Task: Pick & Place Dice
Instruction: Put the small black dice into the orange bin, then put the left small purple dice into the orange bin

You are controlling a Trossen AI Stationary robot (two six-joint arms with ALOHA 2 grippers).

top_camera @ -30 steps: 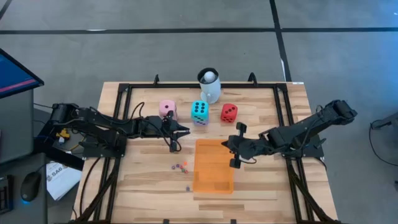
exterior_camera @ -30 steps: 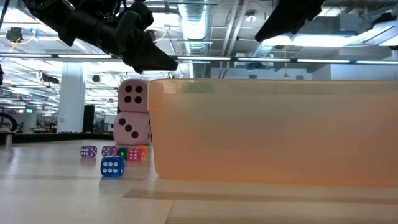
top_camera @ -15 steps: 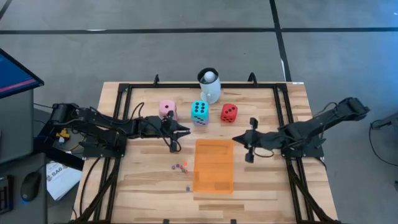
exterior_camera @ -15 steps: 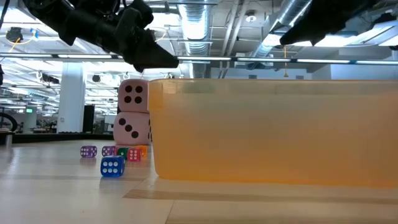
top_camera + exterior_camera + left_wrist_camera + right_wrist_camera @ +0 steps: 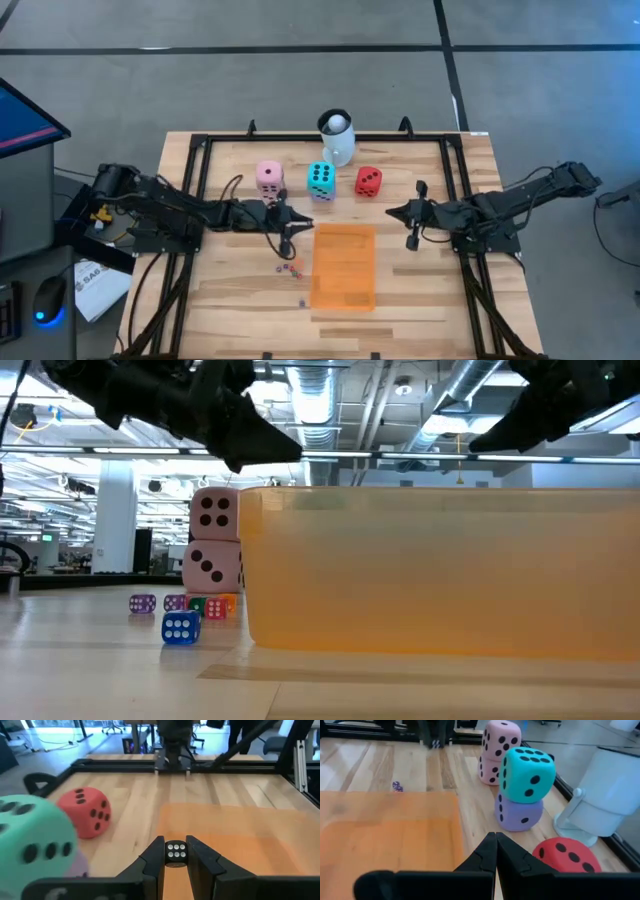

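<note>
A small black die [image 5: 175,853] is clamped between the fingers of the left gripper [image 5: 297,228], held at the left edge of the orange bin [image 5: 343,265]; the right gripper [image 5: 397,212], fingers pressed together and empty, is held right of the bin; small coloured dice [image 5: 180,612] lie beside the bin; the teal die [image 5: 527,767] is stacked on the purple die [image 5: 518,813].
</note>
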